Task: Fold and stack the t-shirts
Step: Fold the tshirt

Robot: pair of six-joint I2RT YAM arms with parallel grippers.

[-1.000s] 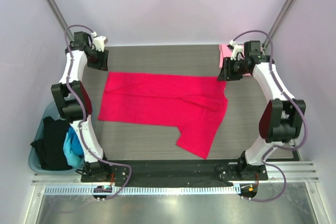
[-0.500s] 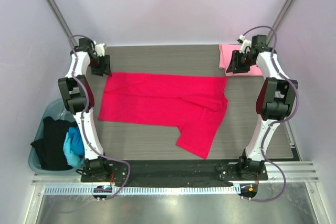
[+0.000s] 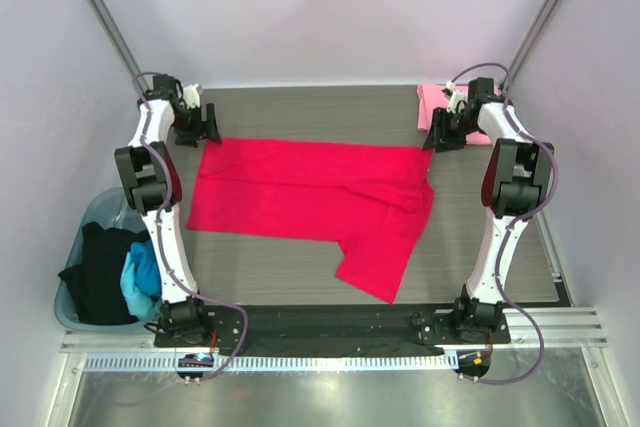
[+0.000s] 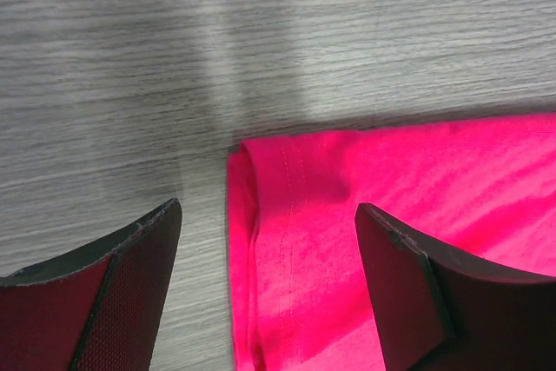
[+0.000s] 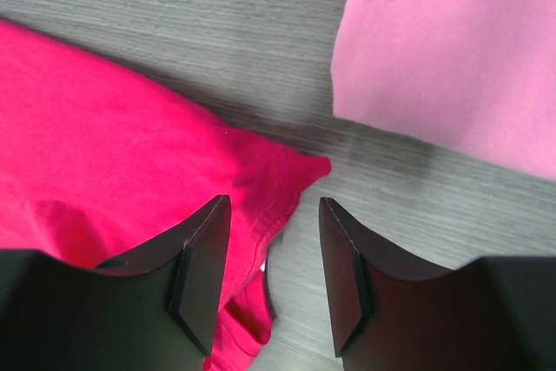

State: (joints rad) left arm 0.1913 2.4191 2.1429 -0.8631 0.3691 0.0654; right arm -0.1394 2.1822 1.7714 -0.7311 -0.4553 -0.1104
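Crimson t-shirt (image 3: 310, 187) under wide-open left hand (image 4: 268, 210)

in the left wrist view the large crimson red cloth t-shirt (image 4: 391, 215) runs off the right and bottom edges, and the dark left fingers (image 4: 113, 293) are cut by the bottom edge. in the right wrist view the light pink cloth t-shirt (image 5: 452, 49) is cropped at top and right, and the right fingers (image 5: 195, 275) cover part of the red corner. from above, the right arm (image 3: 515, 177) hides part of the pink shirt, and the left arm (image 3: 150, 177) hides one side of the pale blue plastic bin (image 3: 70, 315) holding crumpled black cloth (image 3: 100, 272) and bright blue cloth (image 3: 140, 277).
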